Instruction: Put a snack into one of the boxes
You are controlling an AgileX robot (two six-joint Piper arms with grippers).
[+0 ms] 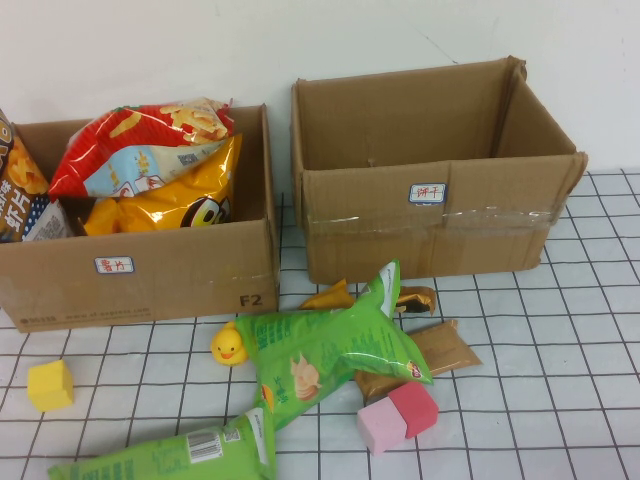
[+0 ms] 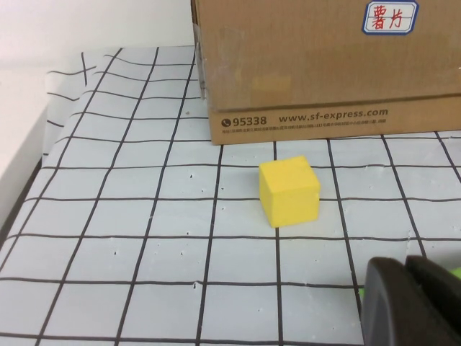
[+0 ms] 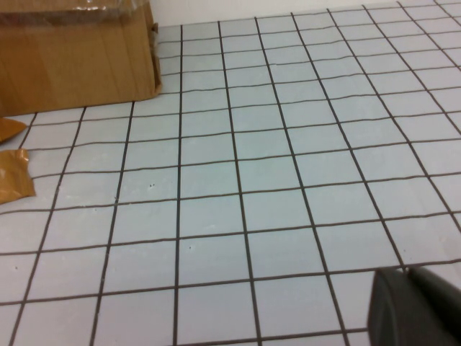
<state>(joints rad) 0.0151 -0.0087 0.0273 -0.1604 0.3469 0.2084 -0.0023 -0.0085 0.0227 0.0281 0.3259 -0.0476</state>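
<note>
Snack bags: one green bag (image 1: pixel 170 452) lies at the near bench edge, another (image 1: pixel 325 350) before the boxes. Left gripper (image 2: pixel 410 303) hangs near a yellow cube (image 2: pixel 289 191); right gripper (image 3: pixel 418 306) over bare grid. Jaws: both shut, empty. Left box (image 1: pixel 140 275) holds chips, right box (image 1: pixel 430 225) beyond.

Two open cardboard boxes stand side by side at the back of the gridded bench (image 1: pixel 560 400). The left box (image 1: pixel 140 275) wears a small label on its front wall and already holds several snack bags, red, pale blue and yellow. The right box (image 1: pixel 430 225) also carries a label and shows only bare cardboard inside. In front of them a green snack bag (image 1: pixel 320 350) lies flat, partly over brown packets (image 1: pixel 445 350). Another green bag (image 1: pixel 190 450) lies at the near edge.

The left tool (image 2: pixel 410 303) is near the bench's left part; the right tool (image 3: pixel 418 310) is over its right part.
</note>
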